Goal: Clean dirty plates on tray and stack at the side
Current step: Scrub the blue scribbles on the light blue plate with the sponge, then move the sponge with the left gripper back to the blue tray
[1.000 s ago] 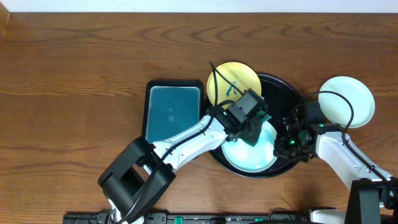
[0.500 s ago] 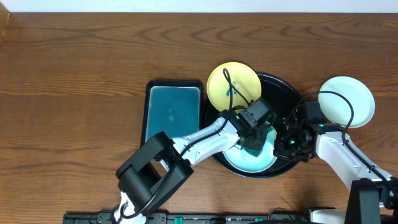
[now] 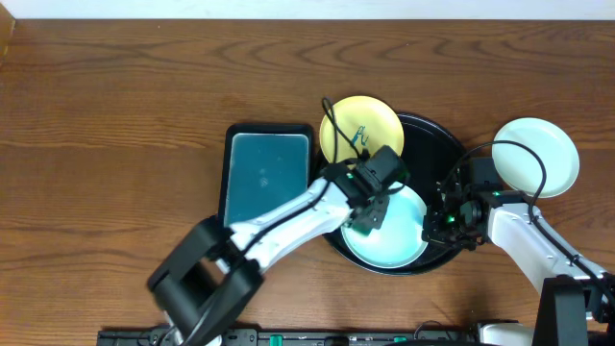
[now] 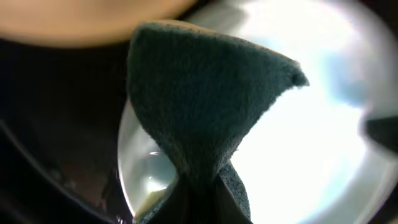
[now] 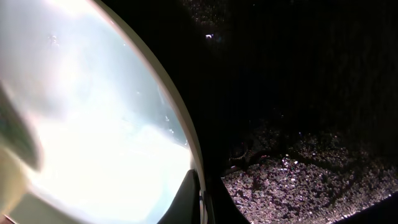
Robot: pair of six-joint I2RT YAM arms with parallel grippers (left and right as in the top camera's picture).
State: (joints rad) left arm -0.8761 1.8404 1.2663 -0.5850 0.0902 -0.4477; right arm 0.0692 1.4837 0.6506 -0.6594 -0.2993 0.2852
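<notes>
White plate [image 3: 535, 156] sits clean at right. Left end effector [image 4: 198, 208] clenches sponge [image 4: 199, 106] on mint plate [image 3: 404, 238], right end effector [image 5: 200, 198] pinches its rim; yellow plate [image 3: 360, 130] unwiped.

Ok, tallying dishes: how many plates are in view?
3: a yellow round plate on the black round tray's upper-left rim; a mint plate inside it; a white plate on the wooden table to its right. None looks hidden.

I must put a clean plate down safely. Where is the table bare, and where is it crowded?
Bare wood lies left of the teal tray and along the far edge beyond the yellow plate. The black tray is crowded: the mint plate, the left end effector with its sponge, the right end effector.
</notes>
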